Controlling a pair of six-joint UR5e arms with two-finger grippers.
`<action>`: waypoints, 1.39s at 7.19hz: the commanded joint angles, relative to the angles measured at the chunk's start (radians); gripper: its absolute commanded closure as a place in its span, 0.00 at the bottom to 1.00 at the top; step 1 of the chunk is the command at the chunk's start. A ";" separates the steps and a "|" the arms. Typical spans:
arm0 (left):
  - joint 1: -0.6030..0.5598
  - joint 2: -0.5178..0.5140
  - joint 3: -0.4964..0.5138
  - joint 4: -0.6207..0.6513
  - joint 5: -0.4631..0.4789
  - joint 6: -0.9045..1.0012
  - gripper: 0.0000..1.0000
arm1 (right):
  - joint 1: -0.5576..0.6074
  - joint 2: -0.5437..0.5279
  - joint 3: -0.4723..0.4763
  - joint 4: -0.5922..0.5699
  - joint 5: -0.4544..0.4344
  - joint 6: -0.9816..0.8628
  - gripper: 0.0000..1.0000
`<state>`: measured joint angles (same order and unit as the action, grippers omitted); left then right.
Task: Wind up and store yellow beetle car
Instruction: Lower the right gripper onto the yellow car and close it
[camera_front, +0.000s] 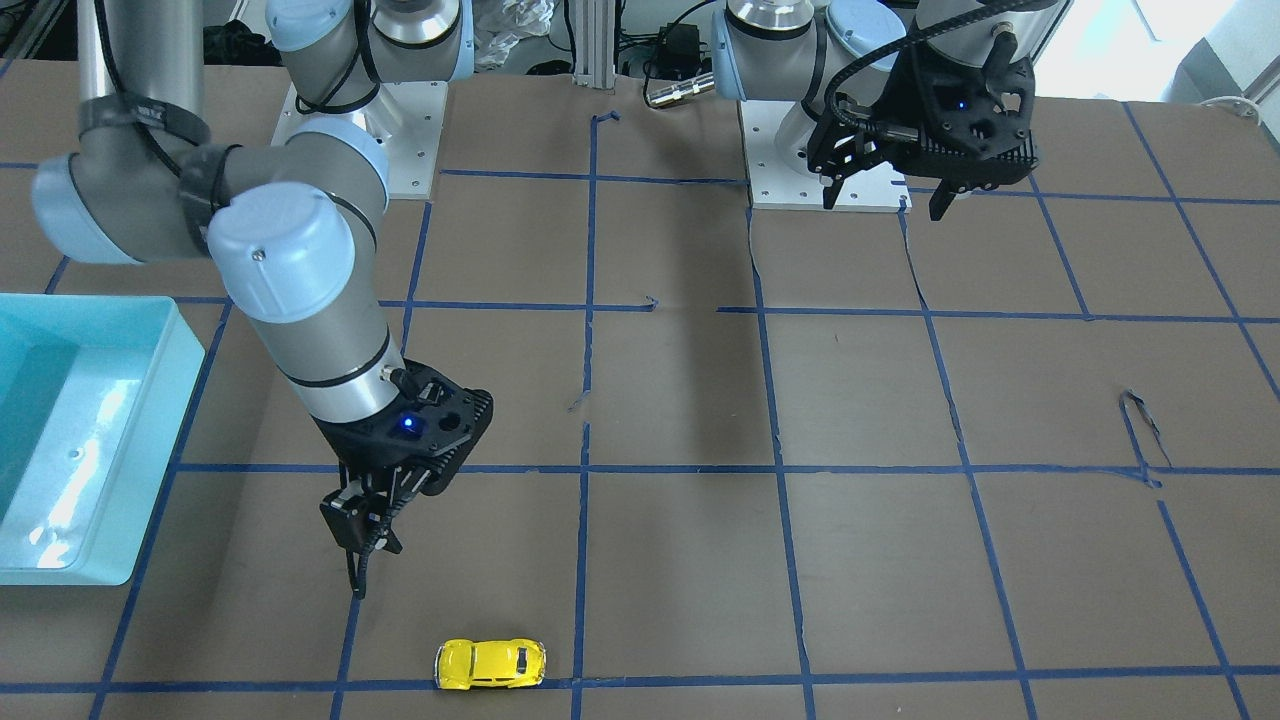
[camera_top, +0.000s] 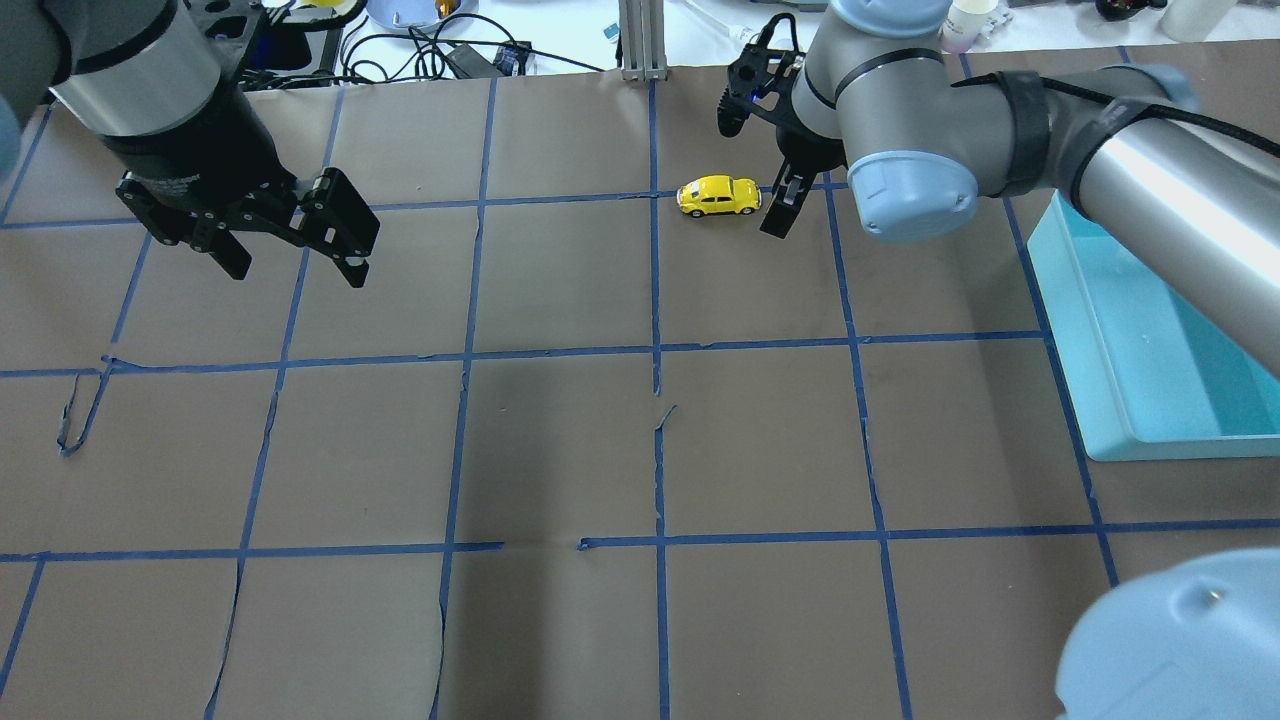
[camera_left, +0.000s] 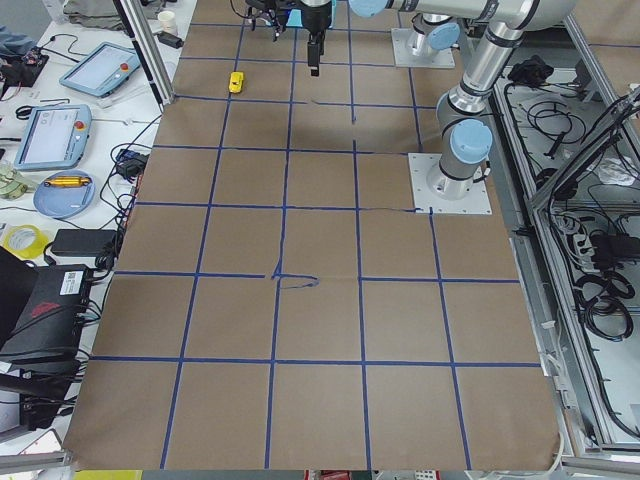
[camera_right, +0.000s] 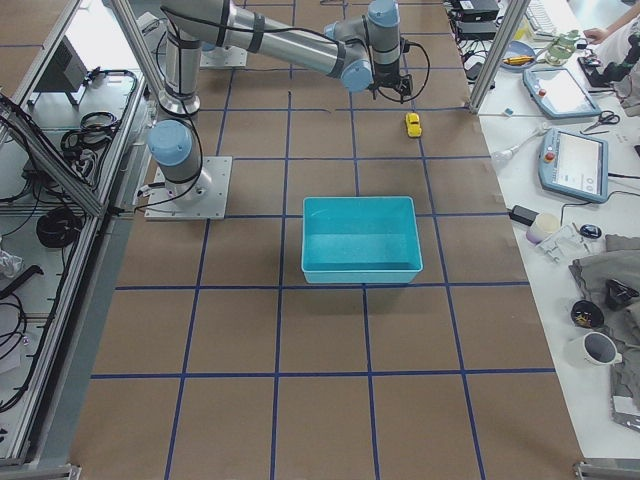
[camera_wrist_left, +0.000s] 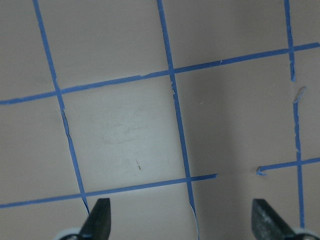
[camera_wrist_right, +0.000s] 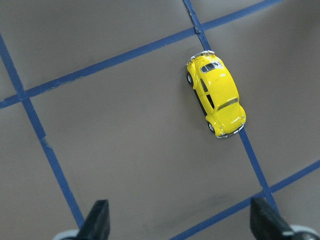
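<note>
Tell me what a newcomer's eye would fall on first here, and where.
The yellow beetle car stands out on the brown table, by a blue tape line. The right gripper hangs beside it, jaws open, not touching. A teal bin lies empty on the robot's right.

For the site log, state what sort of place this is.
Probably a robotics lab workcell: a table gridded with blue tape, arm bases bolted to it, teach pendants alongside.
</note>
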<state>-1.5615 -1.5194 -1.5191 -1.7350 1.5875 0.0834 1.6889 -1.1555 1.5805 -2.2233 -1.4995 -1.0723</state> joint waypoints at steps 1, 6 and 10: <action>-0.003 -0.007 -0.004 -0.018 -0.009 -0.019 0.00 | 0.017 0.136 -0.118 0.002 0.002 -0.060 0.00; 0.012 0.001 -0.013 0.003 -0.007 0.084 0.00 | 0.023 0.358 -0.312 0.001 0.028 -0.086 0.00; 0.012 0.018 -0.012 0.005 -0.006 0.084 0.00 | 0.023 0.384 -0.313 -0.006 0.038 -0.086 0.00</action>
<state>-1.5480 -1.5063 -1.5318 -1.7313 1.5799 0.1671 1.7119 -0.7799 1.2684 -2.2248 -1.4630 -1.1572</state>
